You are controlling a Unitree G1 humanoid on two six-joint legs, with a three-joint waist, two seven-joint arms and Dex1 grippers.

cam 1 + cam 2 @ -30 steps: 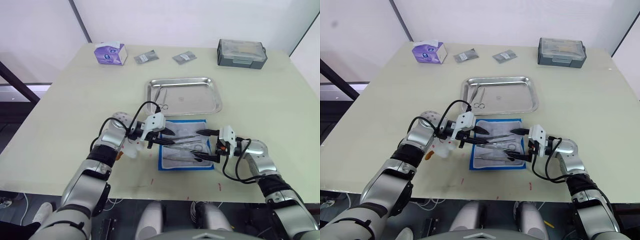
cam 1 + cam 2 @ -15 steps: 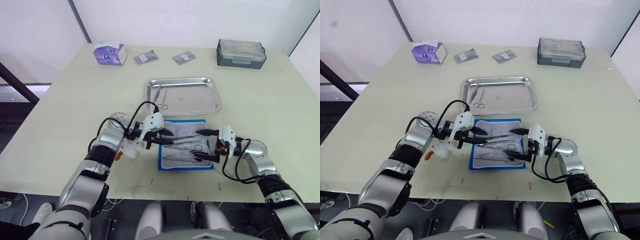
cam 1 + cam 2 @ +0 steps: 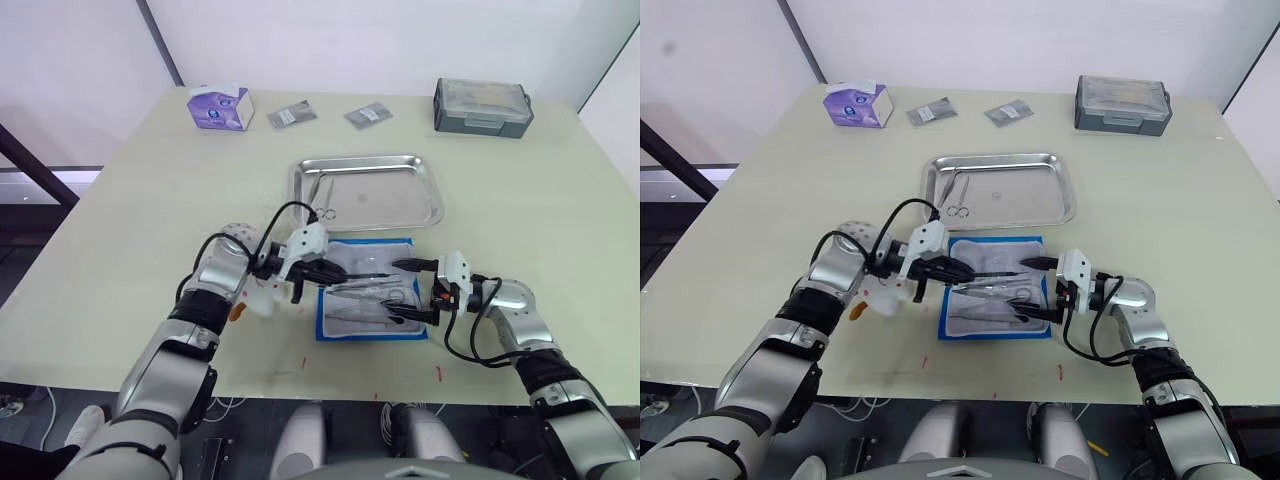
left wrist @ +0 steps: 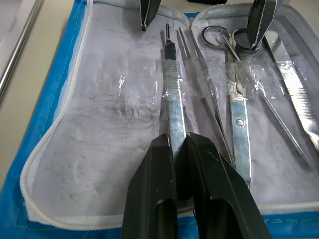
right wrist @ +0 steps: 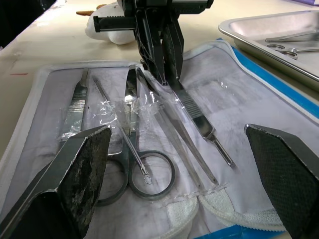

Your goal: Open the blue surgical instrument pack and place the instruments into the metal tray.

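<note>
Head views: the blue surgical instrument pack (image 3: 370, 290) lies open on the table (image 3: 150, 200), just in front of the metal tray (image 3: 368, 190), which holds one pair of scissors (image 3: 322, 199) and a slim instrument. The left gripper (image 3: 962, 271) has closed its fingers over the pack's lining since half a second ago; the right gripper (image 3: 405, 292) sits unchanged at the pack's right edge, fingers spread wide.

Left wrist view: the left gripper's fingers (image 4: 154, 194) are pinched on the flat handle of a scalpel-like instrument (image 4: 172, 94), probably still tucked under the clear strip. Tweezers (image 4: 202, 89) and ring-handled scissors (image 4: 234, 99) lie beside it.

Right wrist view: the right gripper's pads (image 5: 82, 169) stand wide apart, touching nothing, with the scissors between them.
</note>
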